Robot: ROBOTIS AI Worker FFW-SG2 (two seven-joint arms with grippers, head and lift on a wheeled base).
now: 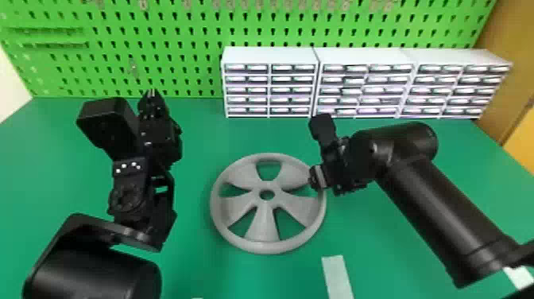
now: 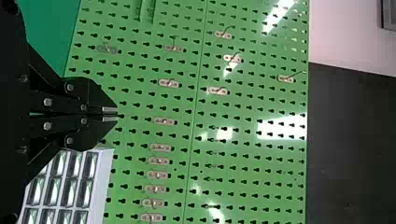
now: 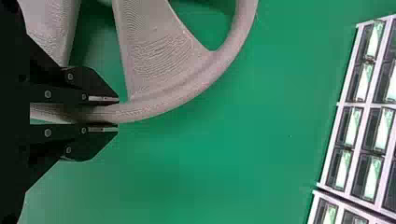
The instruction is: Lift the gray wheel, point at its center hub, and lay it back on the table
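With its stiff, seemingly light body lying on the counter (image 1: 190, 270), the gray wheel (image 1: 262, 226) is offering its rim (image 3: 196, 88), which the right gripper (image 3: 117, 114) is clasping, the left gripper (image 2: 117, 114) keeping its fingers together.

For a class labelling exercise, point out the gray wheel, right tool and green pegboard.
Gray wheel (image 1: 265, 247): head view, rim nearest the robot.
Right tool (image 3: 116, 114): right wrist view, at the fingertips.
Green pegboard (image 2: 247, 161): left wrist view, perforated face.
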